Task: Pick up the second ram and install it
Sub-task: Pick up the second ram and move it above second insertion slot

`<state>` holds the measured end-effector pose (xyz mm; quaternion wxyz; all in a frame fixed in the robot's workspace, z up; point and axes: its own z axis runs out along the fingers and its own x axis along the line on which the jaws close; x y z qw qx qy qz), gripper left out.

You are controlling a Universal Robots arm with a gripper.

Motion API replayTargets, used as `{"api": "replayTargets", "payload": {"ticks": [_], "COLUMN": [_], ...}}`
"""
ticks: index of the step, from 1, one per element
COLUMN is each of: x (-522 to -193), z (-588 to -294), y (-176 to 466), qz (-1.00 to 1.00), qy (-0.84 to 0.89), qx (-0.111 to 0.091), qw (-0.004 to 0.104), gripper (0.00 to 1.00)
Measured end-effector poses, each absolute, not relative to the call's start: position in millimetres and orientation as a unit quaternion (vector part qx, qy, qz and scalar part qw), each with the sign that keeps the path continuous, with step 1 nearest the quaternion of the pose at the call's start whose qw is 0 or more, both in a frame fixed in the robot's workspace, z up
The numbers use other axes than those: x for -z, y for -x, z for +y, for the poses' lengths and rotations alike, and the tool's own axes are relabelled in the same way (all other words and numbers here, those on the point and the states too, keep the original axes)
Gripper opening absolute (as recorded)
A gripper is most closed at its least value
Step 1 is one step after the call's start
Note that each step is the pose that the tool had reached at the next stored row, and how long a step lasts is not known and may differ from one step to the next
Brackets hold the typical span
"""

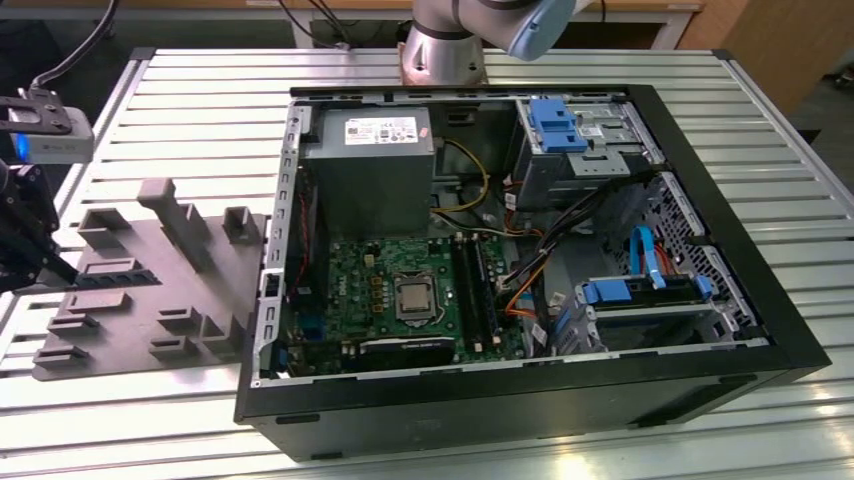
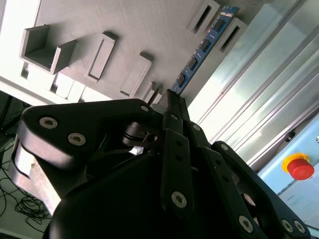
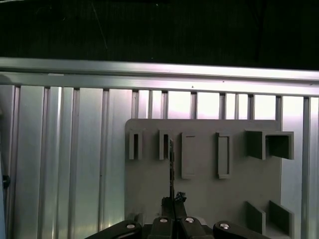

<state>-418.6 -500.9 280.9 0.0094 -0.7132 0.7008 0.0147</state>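
The second ram (image 1: 110, 275) is a thin bluish-green stick at the exterior view's left, over the gray fixture (image 1: 174, 290). My gripper (image 1: 56, 272) is shut on one end of it. In the second wrist view the ram (image 2: 204, 47) runs away from my gripper (image 2: 172, 97) between two raised slot blocks of the fixture (image 2: 124, 30). In the first wrist view the ram (image 3: 171, 164) shows edge-on above my gripper (image 3: 173, 199), in line with one fixture slot. I cannot tell whether it still sits in the slot. The black memory slots (image 1: 474, 285) lie on the green motherboard (image 1: 360, 280) in the open case.
The open computer case (image 1: 747, 300) fills the middle of the slatted metal table (image 1: 200, 110), with a power supply (image 1: 367, 170), blue drive bays (image 1: 561, 125) and loose cables (image 1: 534, 280) near the slots. Upright posts (image 1: 167, 205) rise from the fixture. A red button (image 2: 299, 167) shows beyond the table.
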Motion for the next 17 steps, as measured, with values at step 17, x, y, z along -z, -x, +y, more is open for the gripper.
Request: {"api": "replayTargets", "payload": {"ticks": [17], "x": [-284.9], "z": [-500.9], "y": [418.6], "qz": [0.701], "qy": [0.713], "qx": [-0.015], "qw": [0.009], "gripper": [0.11]}}
